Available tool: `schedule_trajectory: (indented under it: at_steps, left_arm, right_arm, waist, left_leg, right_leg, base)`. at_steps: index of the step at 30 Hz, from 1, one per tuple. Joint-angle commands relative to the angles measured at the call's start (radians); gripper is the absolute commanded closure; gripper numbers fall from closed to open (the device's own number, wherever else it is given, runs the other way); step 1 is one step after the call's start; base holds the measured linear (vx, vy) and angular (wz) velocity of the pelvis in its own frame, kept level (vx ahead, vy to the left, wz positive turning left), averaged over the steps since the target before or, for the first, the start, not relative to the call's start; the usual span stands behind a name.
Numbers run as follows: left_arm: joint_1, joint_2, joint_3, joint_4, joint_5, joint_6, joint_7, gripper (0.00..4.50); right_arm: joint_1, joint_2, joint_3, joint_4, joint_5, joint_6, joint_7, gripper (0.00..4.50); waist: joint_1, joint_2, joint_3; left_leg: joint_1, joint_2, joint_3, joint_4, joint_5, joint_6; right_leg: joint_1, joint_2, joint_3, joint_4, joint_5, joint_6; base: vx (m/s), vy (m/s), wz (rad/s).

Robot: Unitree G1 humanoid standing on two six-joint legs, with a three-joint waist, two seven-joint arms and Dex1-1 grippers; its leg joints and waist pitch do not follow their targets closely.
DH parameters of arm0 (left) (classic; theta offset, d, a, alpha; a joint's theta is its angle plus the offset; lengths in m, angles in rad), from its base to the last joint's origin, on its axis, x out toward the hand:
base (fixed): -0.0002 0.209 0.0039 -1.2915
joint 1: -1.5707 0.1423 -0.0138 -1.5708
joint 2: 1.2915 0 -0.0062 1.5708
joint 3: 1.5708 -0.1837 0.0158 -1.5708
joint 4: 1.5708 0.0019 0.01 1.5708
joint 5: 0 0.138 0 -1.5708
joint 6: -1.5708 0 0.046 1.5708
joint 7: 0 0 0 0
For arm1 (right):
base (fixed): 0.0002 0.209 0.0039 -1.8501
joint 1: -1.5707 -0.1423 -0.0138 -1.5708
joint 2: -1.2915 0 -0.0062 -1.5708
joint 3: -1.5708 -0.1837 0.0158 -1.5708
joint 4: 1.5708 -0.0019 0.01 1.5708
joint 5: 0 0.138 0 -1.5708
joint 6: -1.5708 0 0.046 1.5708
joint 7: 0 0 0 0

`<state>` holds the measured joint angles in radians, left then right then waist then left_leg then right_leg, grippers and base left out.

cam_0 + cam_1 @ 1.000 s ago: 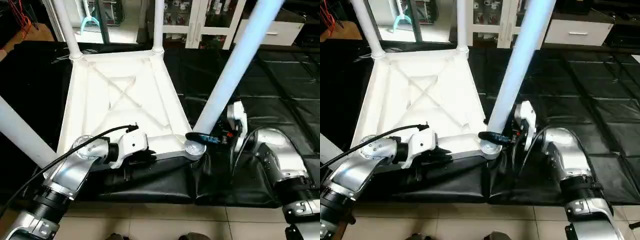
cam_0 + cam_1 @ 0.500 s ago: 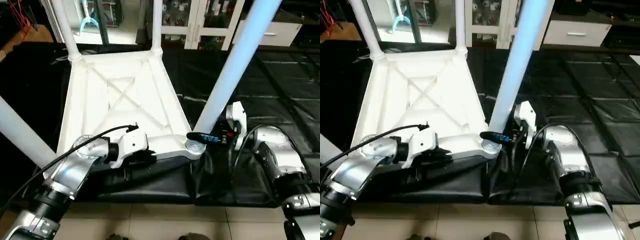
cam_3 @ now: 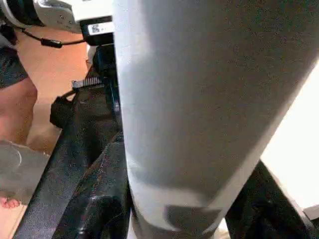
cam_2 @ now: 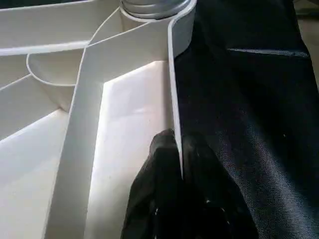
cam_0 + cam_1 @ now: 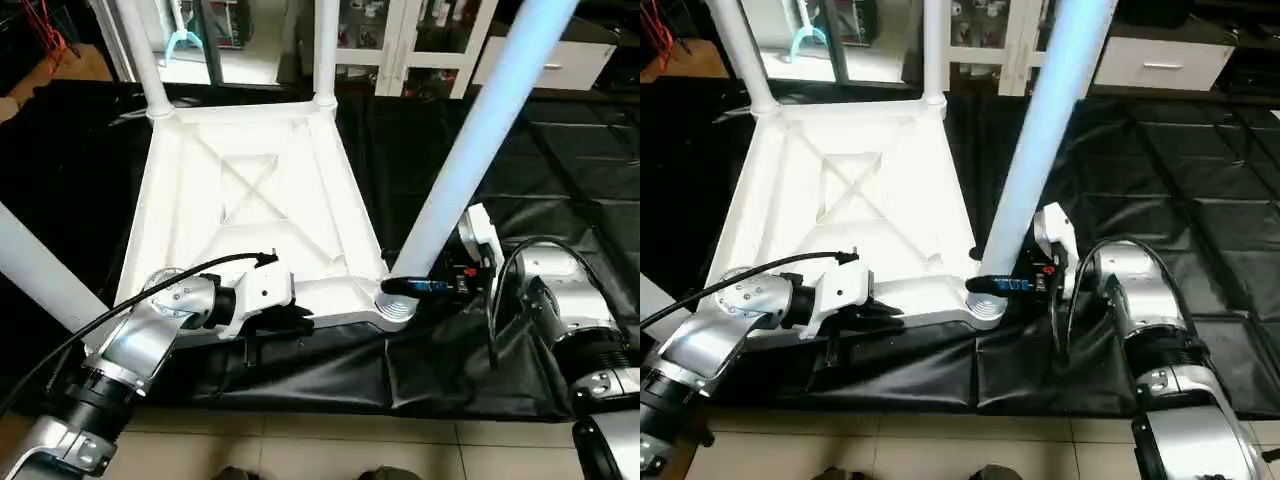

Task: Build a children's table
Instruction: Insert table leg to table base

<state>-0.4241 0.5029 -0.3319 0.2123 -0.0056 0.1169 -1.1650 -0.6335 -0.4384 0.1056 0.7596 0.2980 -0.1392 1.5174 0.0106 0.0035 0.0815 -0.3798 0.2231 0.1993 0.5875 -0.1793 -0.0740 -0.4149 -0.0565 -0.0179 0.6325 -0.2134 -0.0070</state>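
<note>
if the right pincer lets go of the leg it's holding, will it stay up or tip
Probably stays up: the leg has its base in the corner socket, like the far leg standing unheld. It leans, though, so it may wobble if not fully seated. It looks like stiff, light hollow plastic. The right pincer grips it just above the socket.

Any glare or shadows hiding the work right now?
Left wrist view: a hard bright patch on the table top, with the left tool dark against it. Right wrist view: blown-out white beside the leg. Left eye view: mild sheen on the black mat, nothing hidden.
</note>
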Motion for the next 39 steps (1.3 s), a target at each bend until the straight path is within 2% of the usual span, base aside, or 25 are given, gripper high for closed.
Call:
schedule_trajectory:
  at_steps: [1,4,7,9,10,13,14,18,20,22,24,25,27,28,29,31,34,35,39]
  left_arm:
    - [-0.001,0.001,-0.034,0.007,0.004,-0.006,-0.032,4.5]
    - [0.003,0.0,-0.036,0.003,0.003,-0.003,-0.029,4.5]
    - [0.005,0.0,-0.033,0.004,0.002,-0.001,-0.024,4.5]
    - [0.005,0.001,-0.032,0.004,0.003,-0.001,-0.023,4.5]
    - [0.007,0.002,-0.031,0.001,0.003,0.003,-0.022,4.5]
    - [0.011,0.003,-0.029,-0.004,0.002,0.006,-0.02,4.5]
    - [0.012,0.003,-0.029,-0.005,0.002,0.007,-0.019,4.5]
    - [0.015,0.0,-0.027,-0.006,0.001,0.01,-0.013,4.5]
    - [0.015,-0.002,-0.028,-0.005,0.004,0.011,-0.006,4.5]
    - [0.015,-0.004,-0.028,-0.005,0.005,0.012,0.0,4.5]
    - [0.015,-0.005,-0.026,-0.003,0.011,0.019,0.013,4.5]
    - [0.015,-0.008,-0.023,0.0,0.018,0.028,0.031,4.5]
    - [0.015,-0.015,-0.021,0.001,0.018,0.037,0.043,4.5]
    - [0.016,-0.017,-0.02,0.001,0.018,0.039,0.046,4.5]
    - [0.016,-0.02,-0.02,0.0,0.018,0.042,0.05,4.5]
    - [0.017,-0.039,-0.017,-0.018,0.017,0.074,0.076,4.5]
    - [0.013,-0.063,-0.018,-0.035,0.026,0.115,0.113,4.5]
    - [0.012,-0.07,-0.017,-0.04,0.029,0.131,0.127,4.5]
    - [-0.002,-0.12,-0.017,-0.086,0.048,0.234,0.207,4.5]
  right_arm:
    - [0.061,-0.016,0.093,0.091,-0.137,0.003,0.007,2.64]
    - [0.061,0.001,0.09,0.14,-0.152,-0.012,-0.056,2.64]
    - [0.077,0.013,0.08,0.159,-0.16,-0.023,-0.113,2.64]
    - [0.08,0.016,0.074,0.159,-0.154,-0.018,-0.119,2.64]
    - [0.088,0.023,0.061,0.153,-0.139,-0.003,-0.131,2.64]
    - [0.103,0.027,0.053,0.14,-0.125,0.007,-0.138,2.64]
    - [0.109,0.028,0.051,0.136,-0.123,0.006,-0.141,2.64]
    - [0.137,0.039,0.04,0.119,-0.109,0.004,-0.16,2.64]
    - [0.161,0.047,0.037,0.098,-0.107,-0.011,-0.178,2.64]
    - [0.176,0.053,0.029,0.085,-0.105,-0.018,-0.198,2.64]
    - [0.189,0.063,0.014,0.08,-0.109,-0.04,-0.249,2.64]
    - [0.204,0.08,-0.007,0.077,-0.106,-0.05,-0.315,2.64]
    - [0.216,0.092,-0.011,0.072,-0.117,-0.054,-0.364,2.64]
    - [0.218,0.094,-0.012,0.07,-0.119,-0.054,-0.373,2.64]
    - [0.223,0.099,-0.011,0.066,-0.125,-0.055,-0.39,2.64]
    - [0.232,0.13,-0.024,0.056,-0.141,-0.051,-0.5,2.64]
    - [0.232,0.18,-0.059,0.047,-0.14,-0.029,-0.652,2.64]
    - [0.232,0.192,-0.067,0.046,-0.14,-0.019,-0.688,2.64]
    - [0.209,0.249,-0.091,0.058,-0.153,0.0,-0.861,2.64]
  waist:
    - [-0.008,0.002,-0.043]
    - [-0.013,0.002,-0.029]
    - [-0.017,0.001,-0.027]
    - [-0.018,0.0,-0.026]
    - [-0.021,-0.007,-0.021]
    - [-0.021,-0.003,-0.018]
    - [-0.022,-0.004,-0.018]
    - [-0.027,-0.004,-0.014]
    - [-0.028,-0.002,-0.013]
    - [-0.034,-0.004,-0.017]
    - [-0.038,-0.003,-0.012]
    - [-0.041,-0.003,-0.012]
    - [-0.045,-0.004,-0.01]
    - [-0.049,-0.004,-0.008]
    - [-0.049,-0.004,-0.008]
    - [-0.051,-0.007,-0.004]
    - [-0.06,-0.008,-0.002]
    - [-0.069,-0.007,-0.001]
    - [-0.081,-0.004,0.002]
  left_leg:
    - [0.021,0.013,0.0,-0.062,-0.207,0.081]
    - [0.029,0.013,-0.003,-0.073,-0.318,0.039]
    - [0.032,0.012,-0.008,-0.078,-0.361,0.016]
    - [0.032,0.012,-0.008,-0.079,-0.362,0.016]
    - [0.032,0.012,-0.008,-0.082,-0.378,0.015]
    - [0.037,0.012,-0.012,-0.085,-0.416,0.005]
    - [0.04,0.012,-0.013,-0.086,-0.429,0.0]
    - [0.047,0.012,-0.016,-0.091,-0.48,-0.01]
    - [0.046,0.013,-0.019,-0.096,-0.482,-0.013]
    - [0.047,0.014,-0.018,-0.101,-0.472,-0.01]
    - [0.047,0.013,-0.018,-0.102,-0.496,-0.013]
    - [0.044,0.012,-0.021,-0.103,-0.506,-0.016]
    - [0.046,0.011,-0.023,-0.104,-0.521,-0.019]
    - [0.046,0.01,-0.027,-0.105,-0.541,-0.023]
    - [0.046,0.01,-0.027,-0.105,-0.541,-0.023]
    - [0.049,0.009,-0.027,-0.106,-0.557,-0.025]
    - [0.041,0.006,-0.037,-0.111,-0.565,-0.033]
    - [0.039,0.004,-0.046,-0.114,-0.576,-0.033]
    - [0.035,0.001,-0.054,-0.118,-0.59,-0.031]
  right_leg:
    - [0.041,-0.046,0.028,-0.083,-0.058,-0.293]
    - [0.032,-0.049,0.03,-0.101,-0.233,-0.262]
    - [0.03,-0.051,0.033,-0.109,-0.314,-0.235]
    - [0.028,-0.05,0.034,-0.111,-0.318,-0.229]
    - [0.023,-0.048,0.034,-0.115,-0.344,-0.218]
    - [0.019,-0.051,0.035,-0.121,-0.415,-0.197]
    - [0.016,-0.051,0.036,-0.124,-0.434,-0.189]
    - [0.009,-0.049,0.034,-0.132,-0.478,-0.174]
    - [0.01,-0.049,0.034,-0.132,-0.467,-0.169]
    - [0.012,-0.047,0.033,-0.131,-0.416,-0.179]
    - [0.007,-0.047,0.035,-0.135,-0.434,-0.176]
    - [0.008,-0.049,0.034,-0.136,-0.458,-0.168]
    - [0.004,-0.05,0.035,-0.141,-0.497,-0.151]
    - [0.001,-0.052,0.034,-0.146,-0.553,-0.127]
    - [0.001,-0.052,0.034,-0.146,-0.553,-0.127]
    - [-0.008,-0.052,0.036,-0.154,-0.604,-0.102]
    - [-0.007,-0.055,0.035,-0.157,-0.661,-0.071]
    - [-0.008,-0.055,0.034,-0.159,-0.677,-0.06]
    - [-0.008,-0.057,0.03,-0.163,-0.677,-0.06]
  base:
    - [0.0,0.0,0.0]
    - [0.0,0.0,0.0]
    - [0.0,0.0,0.0]
    - [0.0,0.0,0.0]
    - [0.0,0.0,0.0]
    - [0.0,0.0,0.0]
    - [0.0,0.0,0.0]
    - [0.0,0.0,0.0]
    - [0.0,0.0,0.0]
    - [0.0,0.0,0.0]
    - [0.0,0.0,0.0]
    - [0.0,0.0,0.0]
    - [0.0,0.0,0.0]
    - [0.0,0.0,0.0]
    - [0.0,0.0,0.0]
    - [0.0,0.0,0.0]
    - [0.0,0.0,0.0]
    - [0.0,0.0,0.0]
    - [0.0,0.0,0.0]
